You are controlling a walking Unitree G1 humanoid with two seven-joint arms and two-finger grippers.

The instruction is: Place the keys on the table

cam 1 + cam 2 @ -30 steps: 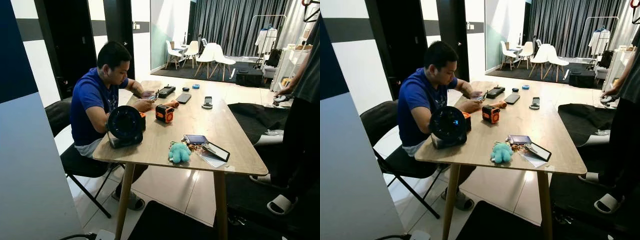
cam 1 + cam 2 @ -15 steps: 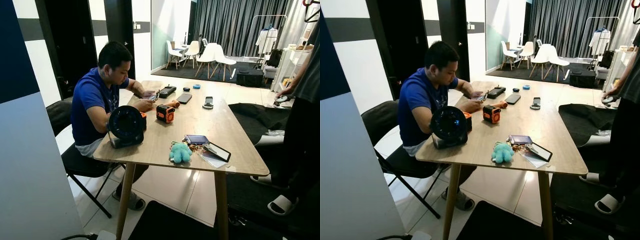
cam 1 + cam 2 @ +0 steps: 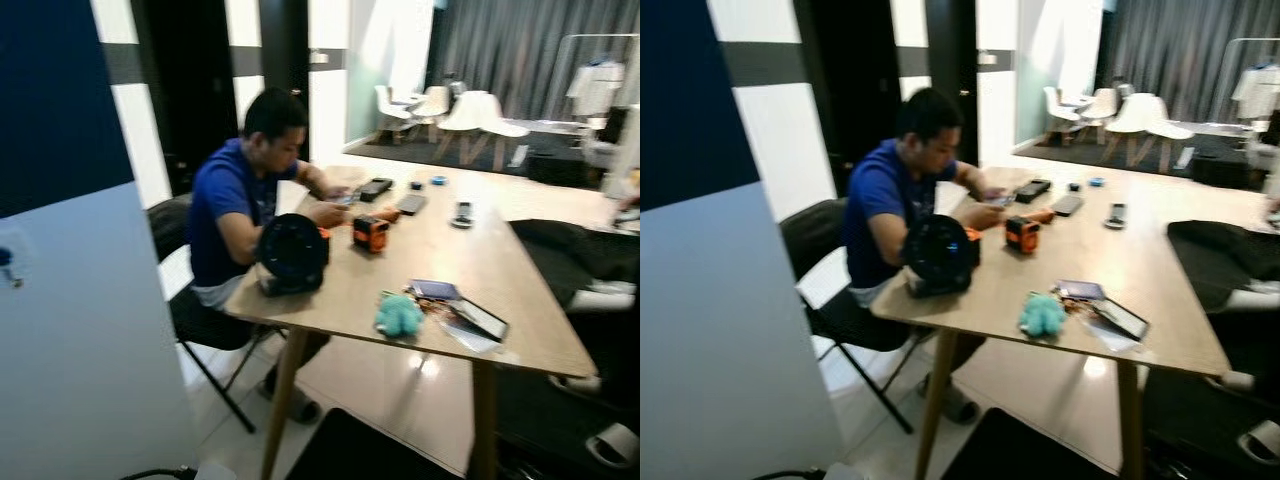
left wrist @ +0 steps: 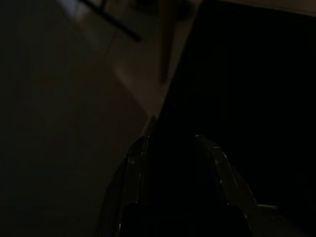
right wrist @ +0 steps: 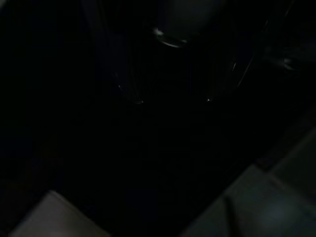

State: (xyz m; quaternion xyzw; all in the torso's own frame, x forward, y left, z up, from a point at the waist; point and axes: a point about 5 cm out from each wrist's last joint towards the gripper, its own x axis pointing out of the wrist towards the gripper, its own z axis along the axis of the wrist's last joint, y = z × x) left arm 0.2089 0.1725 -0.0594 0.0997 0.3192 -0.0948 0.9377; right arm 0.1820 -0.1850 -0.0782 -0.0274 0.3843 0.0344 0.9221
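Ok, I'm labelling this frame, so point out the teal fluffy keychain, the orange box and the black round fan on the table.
teal fluffy keychain (image 3: 399,315), left eye view, middle of the plush.
orange box (image 3: 371,233), left eye view, its front face.
black round fan (image 3: 293,253), left eye view, centre of the round grille.

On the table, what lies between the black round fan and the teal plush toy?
Nothing: in the left eye view, bare wood of the table separates the black round fan from the teal plush toy. The orange device sits farther back.

— What's on the wooden table (image 3: 520,300)?

— Keys (image 3: 432,303) with a teal plush charm (image 3: 398,315), a dark wallet (image 3: 436,289), a black fan (image 3: 292,252), an orange device (image 3: 371,233), phones (image 3: 411,204) and a remote (image 3: 461,213).
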